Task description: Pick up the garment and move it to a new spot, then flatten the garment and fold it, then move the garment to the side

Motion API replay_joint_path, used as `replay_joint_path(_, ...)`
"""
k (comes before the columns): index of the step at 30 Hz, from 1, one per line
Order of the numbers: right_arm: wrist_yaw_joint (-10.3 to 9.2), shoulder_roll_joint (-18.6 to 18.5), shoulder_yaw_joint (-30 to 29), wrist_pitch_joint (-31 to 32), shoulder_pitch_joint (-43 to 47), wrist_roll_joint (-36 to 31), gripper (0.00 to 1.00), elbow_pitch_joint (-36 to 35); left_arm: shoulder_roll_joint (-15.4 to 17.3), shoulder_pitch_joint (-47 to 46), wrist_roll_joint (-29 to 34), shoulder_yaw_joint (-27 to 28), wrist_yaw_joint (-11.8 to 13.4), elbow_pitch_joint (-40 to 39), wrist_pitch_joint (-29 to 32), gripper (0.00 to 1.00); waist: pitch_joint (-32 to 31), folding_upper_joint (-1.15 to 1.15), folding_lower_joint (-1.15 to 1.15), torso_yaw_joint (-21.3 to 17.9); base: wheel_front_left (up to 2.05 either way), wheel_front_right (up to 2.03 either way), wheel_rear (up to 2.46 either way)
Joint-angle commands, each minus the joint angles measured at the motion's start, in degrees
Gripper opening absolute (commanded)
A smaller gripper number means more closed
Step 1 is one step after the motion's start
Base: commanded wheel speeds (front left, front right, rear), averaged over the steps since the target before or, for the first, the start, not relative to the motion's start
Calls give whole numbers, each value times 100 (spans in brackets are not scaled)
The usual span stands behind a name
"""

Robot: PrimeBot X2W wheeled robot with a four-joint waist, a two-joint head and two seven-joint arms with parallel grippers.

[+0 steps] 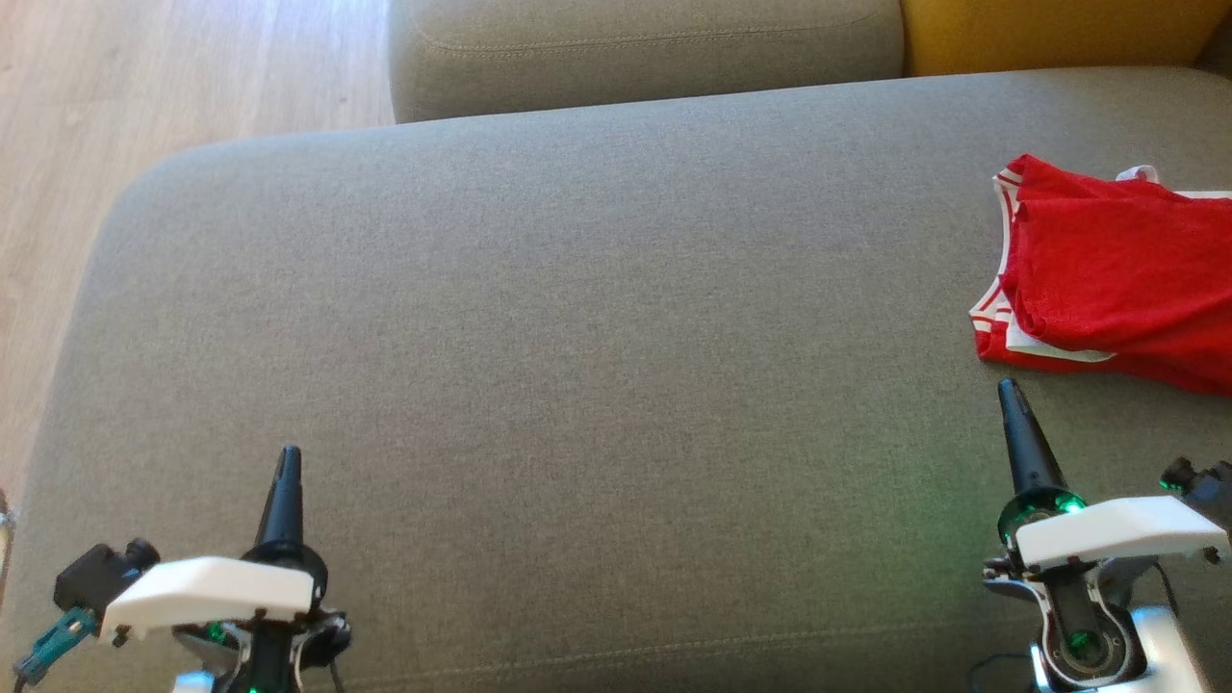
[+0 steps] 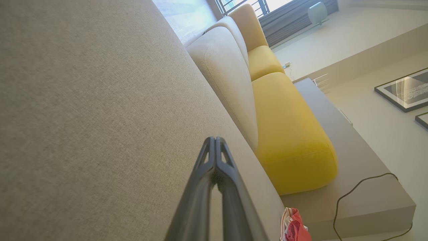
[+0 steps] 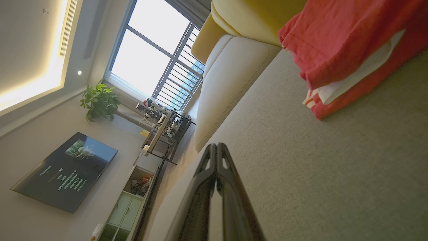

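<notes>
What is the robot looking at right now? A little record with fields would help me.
Surface: grey sofa seat
Garment: red shirt with white trim, folded over, far right of the seat
Left gripper: shut, empty, near left
Right gripper: shut, empty, close to the shirt, not touching
Behind: grey cushion, yellow cushion

1. A wide grey sofa seat (image 1: 577, 337) with a rounded far-left corner takes up most of the space in front.
2. A grey back cushion (image 1: 645, 48) stands along the seat's far edge. A yellow cushion (image 1: 1049, 34) is just beside it, toward the far right corner.
3. Pale wooden floor (image 1: 144, 77) runs past the seat's left edge.
4. A low grey platform (image 2: 351, 160) lies next to the yellow cushion, and a black cable (image 2: 354, 190) trails across it.
5. A framed picture (image 2: 403, 90) hangs on the wall.
6. Across the room are a television (image 3: 67, 170), a leafy potted plant (image 3: 100, 103) and a tall barred window (image 3: 150, 63).
</notes>
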Motion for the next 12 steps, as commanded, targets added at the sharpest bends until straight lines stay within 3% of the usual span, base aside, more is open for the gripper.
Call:
replay_joint_path(1, -1, -4, 40, 61, -145, 198, 0, -218, 99, -336, -174, 179, -84, -151, 48, 0, -4, 0, 0, 0, 0, 0, 0)
replay_joint_path(12, -2, -3, -2, 246, -134, 974, 0, -226, 102, -410, -873, 292, -158, -81, 233, 0, -33, 0, 0, -6, 0, 0, 0)
